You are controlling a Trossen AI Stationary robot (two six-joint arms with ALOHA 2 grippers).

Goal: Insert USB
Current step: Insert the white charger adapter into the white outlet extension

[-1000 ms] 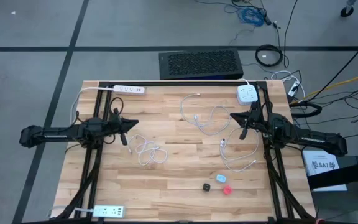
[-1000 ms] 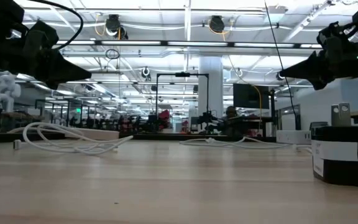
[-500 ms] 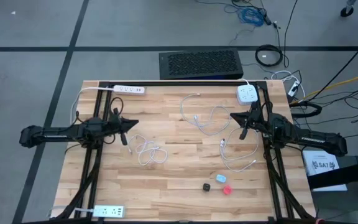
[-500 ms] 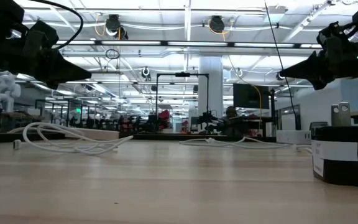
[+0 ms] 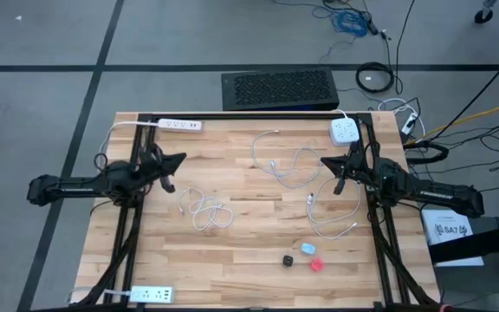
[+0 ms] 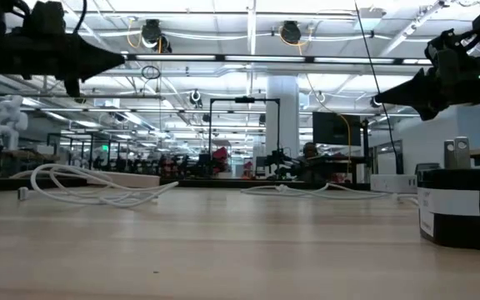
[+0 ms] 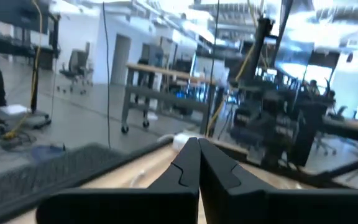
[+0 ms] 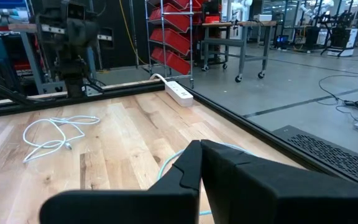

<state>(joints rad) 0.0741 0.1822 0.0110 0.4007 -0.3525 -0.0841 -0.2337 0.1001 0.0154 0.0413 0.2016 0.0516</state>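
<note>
Both pairs of jaws are pressed together on nothing: the left gripper (image 5: 178, 159) hangs over the table's left side and the right gripper (image 5: 326, 162) over its right. The white USB cables (image 5: 204, 211) lie loose mid-table, and the white charger block (image 5: 345, 132) sits near the far right corner. With tangled loops, a careless pick could drag a whole coil or grab mid-cord instead of the plug, leaving it misaligned for insertion.
</note>
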